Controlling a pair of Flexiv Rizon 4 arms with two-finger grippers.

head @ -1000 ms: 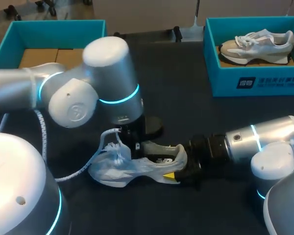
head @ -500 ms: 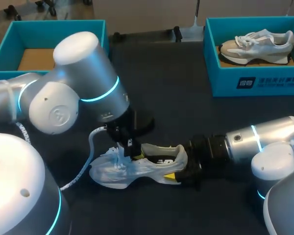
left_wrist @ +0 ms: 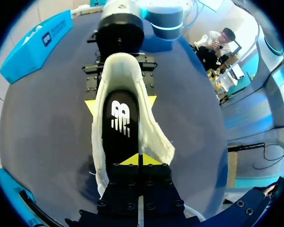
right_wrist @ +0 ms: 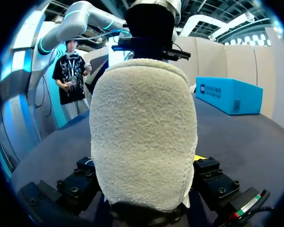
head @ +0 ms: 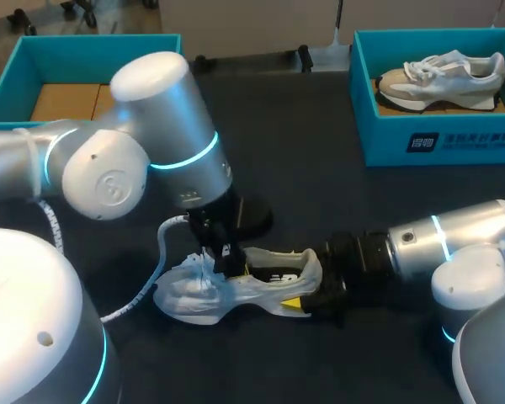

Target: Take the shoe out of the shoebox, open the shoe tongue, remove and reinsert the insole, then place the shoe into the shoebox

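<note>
My left gripper [left_wrist: 140, 160] has its jaws squeezed right together. The yellow tips sit at the mouth of the shoe [head: 236, 286], just over the near end of the black insole [left_wrist: 119, 123]. I honestly can't tell whether any material is pinched between them or they're only closed and poking in. A loose flap of the shoe's white upper hangs just beside the fingers in the left wrist view.

My right gripper [head: 299, 299] comes in from the other end and is clamped on the heel. There's one yellow tip on each side of the shoe, so the jaws are held apart by the heel itself. From the right wrist camera, the fuzzy heel fills pretty much everything between the fingers.

The shoe is out of the box, down on the dark table [head: 320, 194] toward the front middle. Its toe points to my left and its heel points toward the right arm. The insole is inside and lying flat along the bottom as far as I can see. The left arm's white cable [head: 143, 286] loops down near the toe.

Further out, the left shoebox [head: 17, 71] sits at the far left corner, well away from the shoe, with brown cardboard showing inside. The right shoebox [head: 438, 139] is at the far right corner, and a second shoe [head: 442, 76] sits in it on its sole.
</note>
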